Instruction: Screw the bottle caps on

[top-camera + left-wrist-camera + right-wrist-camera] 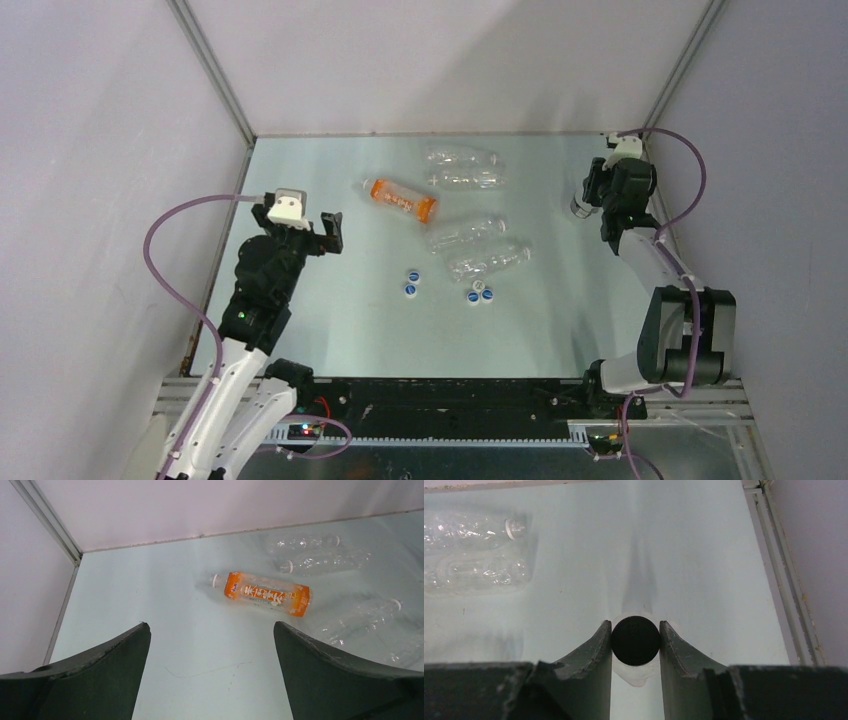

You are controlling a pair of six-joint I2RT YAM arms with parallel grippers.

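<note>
Black cap (635, 641): seated on the neck of a bottle (638, 676) that appears to stand upright at the far right of the table (330, 320), close to the side wall.

Right gripper (598, 203): fingers clenched on the cap from both sides, contact even. Whether the thread has caught cannot be told.

Judgement: the step in hand is turning this cap down. To do it well, keep the wrist axis in line with the neck, press lightly downward while rotating, and regrip between turns. Nothing steadies the bottle, so it may spin or tip with the cap.

Left gripper (211, 630): released, jaws wide, hovering at the table's left, facing an orange-labelled bottle (267, 594). It could brace the work.

Four clear bottles (466, 231) lie mid-table, loose caps (410, 291) near them.
</note>
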